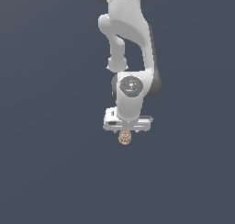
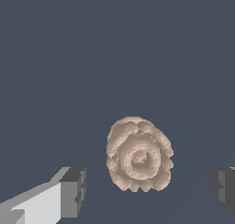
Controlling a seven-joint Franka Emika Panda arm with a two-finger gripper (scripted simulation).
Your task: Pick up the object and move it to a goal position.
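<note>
Wrist view, taken left to right: one dark finger pad is seen, then the object, then the other pad at the frame edge. The gripper is spread wide, with clear gaps either side of the object; nothing is held. In the exterior view the object is found directly beneath the gripper, on the plain dark floor.

Progress is judged early: alignment is done; closing, lifting and carrying remain. No goal marker is seen.

Object: tan-beige, lumpy, roundish, with concentric ridged bumps and brownish shading, much narrower than the finger gap.
</note>
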